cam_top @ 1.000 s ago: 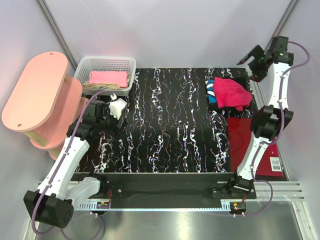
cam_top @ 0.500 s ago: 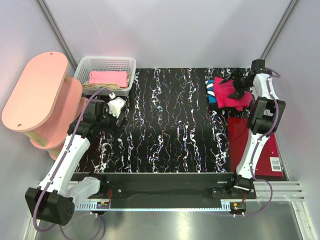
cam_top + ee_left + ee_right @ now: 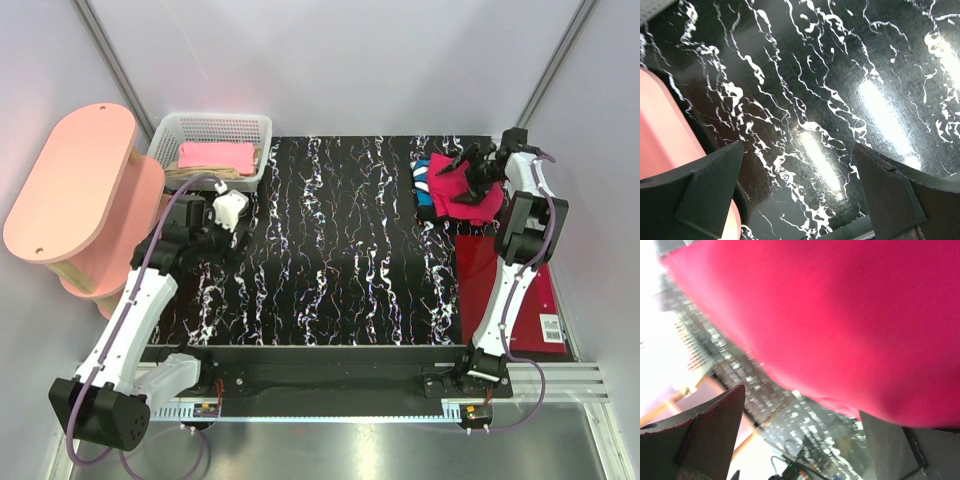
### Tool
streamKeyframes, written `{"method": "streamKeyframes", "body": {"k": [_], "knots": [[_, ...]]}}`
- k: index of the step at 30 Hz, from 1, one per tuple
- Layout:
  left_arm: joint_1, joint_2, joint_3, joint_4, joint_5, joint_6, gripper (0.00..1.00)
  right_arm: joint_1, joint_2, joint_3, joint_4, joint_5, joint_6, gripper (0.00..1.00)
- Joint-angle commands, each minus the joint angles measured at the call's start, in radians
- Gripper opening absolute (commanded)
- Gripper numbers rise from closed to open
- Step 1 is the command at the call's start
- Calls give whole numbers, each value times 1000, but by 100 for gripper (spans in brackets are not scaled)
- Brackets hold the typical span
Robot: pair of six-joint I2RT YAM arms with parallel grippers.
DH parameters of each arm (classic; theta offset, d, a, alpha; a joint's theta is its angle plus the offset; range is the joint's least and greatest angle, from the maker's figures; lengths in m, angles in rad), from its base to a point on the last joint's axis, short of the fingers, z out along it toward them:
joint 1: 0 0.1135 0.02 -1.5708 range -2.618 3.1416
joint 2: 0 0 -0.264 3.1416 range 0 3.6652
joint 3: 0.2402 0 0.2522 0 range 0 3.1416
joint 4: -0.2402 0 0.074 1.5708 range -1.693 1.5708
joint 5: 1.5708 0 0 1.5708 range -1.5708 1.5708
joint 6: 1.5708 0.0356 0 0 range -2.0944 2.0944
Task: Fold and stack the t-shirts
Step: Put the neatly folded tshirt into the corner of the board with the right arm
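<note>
A crimson-red t-shirt (image 3: 462, 195) lies crumpled at the back right of the table, on top of a black t-shirt (image 3: 428, 208) with a blue-white patch. My right gripper (image 3: 463, 176) hovers just over the red shirt with its jaws open and nothing between them. In the right wrist view the red t-shirt (image 3: 850, 315) fills the upper frame, above the open right gripper (image 3: 800, 440). A pink t-shirt (image 3: 215, 157) and a beige t-shirt (image 3: 200, 176) lie folded in the white basket (image 3: 262, 135). My left gripper (image 3: 222, 228) hangs open near the basket, and in the left wrist view the gripper (image 3: 797, 195) shows only bare table between its fingers.
A pink two-tier stand (image 3: 70, 180) fills the left side, its edge (image 3: 662, 145) close to my left fingers. A flat dark-red board (image 3: 505, 285) with a barcode label (image 3: 550, 325) lies at the front right. The black marbled table (image 3: 340, 250) spans the middle.
The right arm swung down from the raised back-right corner onto the red shirt, its jaws staying open. The left gripper drifted slightly toward the basket.
</note>
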Motion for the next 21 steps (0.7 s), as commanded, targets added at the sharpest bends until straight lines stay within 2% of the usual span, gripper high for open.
{"method": "streamKeyframes", "body": {"k": [1,5,6,8,12,18,21], "knots": [[6,1,95,-6,-25,-8,99,20,-175,81,77,-217,44,100],[6,-11,140,-29,-35,-28,99,96,-360,3,126,-239,23,100],[6,-9,161,-35,-44,-32,99,119,-458,-22,132,-226,14,100],[6,0,186,-63,-53,-48,99,200,-561,-89,143,-146,-33,100],[8,7,232,-89,-74,-89,99,307,-884,-223,157,4,-120,100],[11,-26,234,-78,-84,-124,99,324,-1186,-462,210,-37,-146,100],[11,-31,214,-71,-101,-135,99,324,-1250,-562,207,-35,-152,100]]}}
